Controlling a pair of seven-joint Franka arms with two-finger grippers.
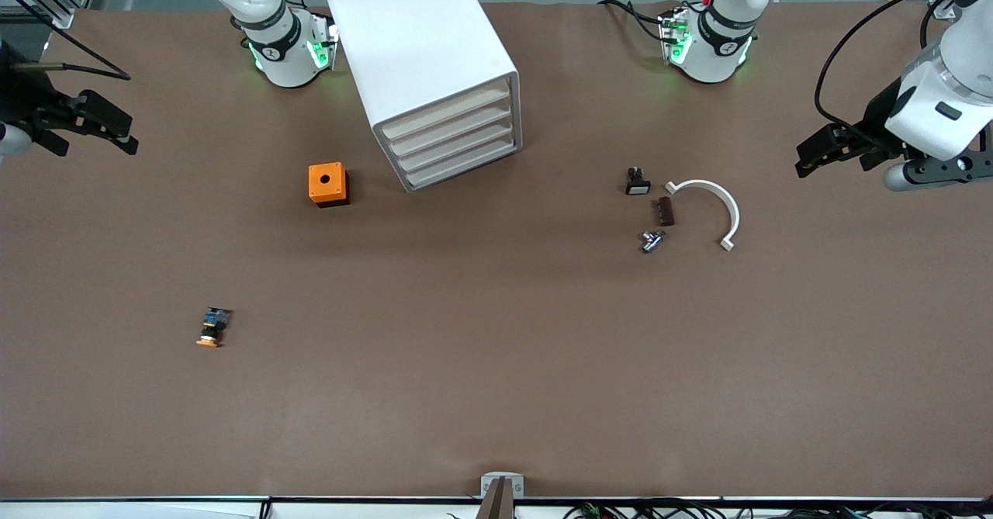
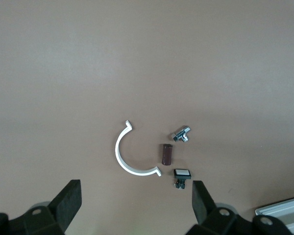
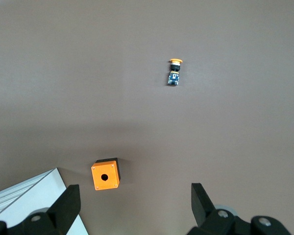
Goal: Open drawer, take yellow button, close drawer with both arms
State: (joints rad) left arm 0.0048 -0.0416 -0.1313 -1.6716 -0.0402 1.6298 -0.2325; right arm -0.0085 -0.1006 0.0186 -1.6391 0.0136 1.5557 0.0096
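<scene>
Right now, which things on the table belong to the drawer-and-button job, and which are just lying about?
Job:
- top drawer of the white cabinet, shut
- button, out on the table
- left claw and right claw, both open, waiting at their table ends

Lying about:
- orange cube
- black part with white face
- brown block
- metal fitting
- white curved clip

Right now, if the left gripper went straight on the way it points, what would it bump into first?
Probably bare table. The left gripper, open, points down at the brown surface, with the white curved clip and the small brown block lying between its fingers' line. Those might come first, but depth is hard to judge.
</scene>
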